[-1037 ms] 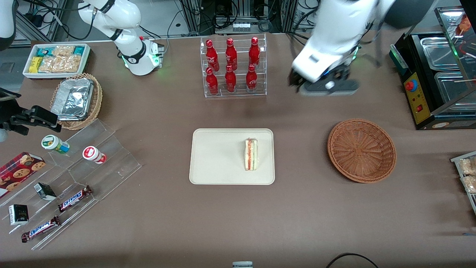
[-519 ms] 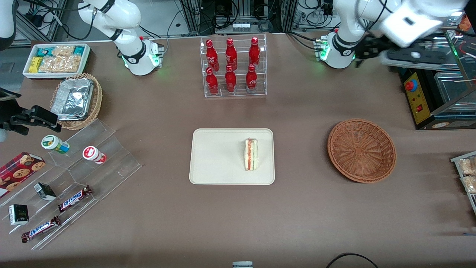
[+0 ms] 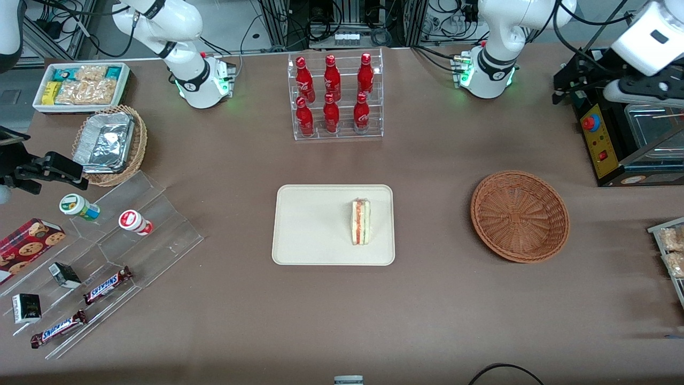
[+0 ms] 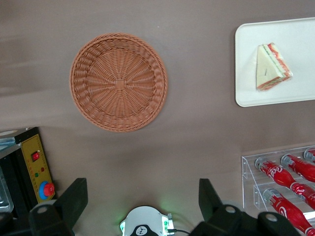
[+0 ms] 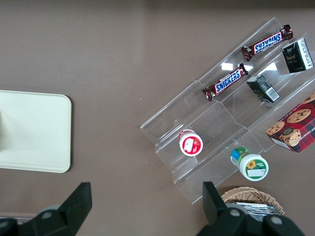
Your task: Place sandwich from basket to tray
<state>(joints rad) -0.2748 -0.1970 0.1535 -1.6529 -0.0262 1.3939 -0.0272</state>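
Note:
The sandwich (image 3: pixel 361 222) (image 4: pixel 271 67), a white wedge with orange and green layers, lies on the cream tray (image 3: pixel 310 224) (image 4: pixel 246 59), near the tray's edge that faces the basket. The orange-brown round basket (image 3: pixel 519 216) (image 4: pixel 118 82) has nothing in it. My left gripper (image 3: pixel 574 80) (image 4: pixel 141 196) hangs high above the table's working-arm end, over the black machine and well away from basket and tray. It is open wide, with nothing between its fingers (image 4: pixel 74 196).
A clear rack of red bottles (image 3: pixel 335 96) (image 4: pixel 285 177) stands farther from the front camera than the tray. A black machine with a yellow panel (image 3: pixel 598 139) (image 4: pixel 34 164) sits beside the basket. Acrylic steps with snacks (image 3: pixel 107 256) lie toward the parked arm's end.
My left gripper has swung from above the table beside the bottle rack toward the working arm's end, over the black machine. The sandwich, tray and basket have not moved.

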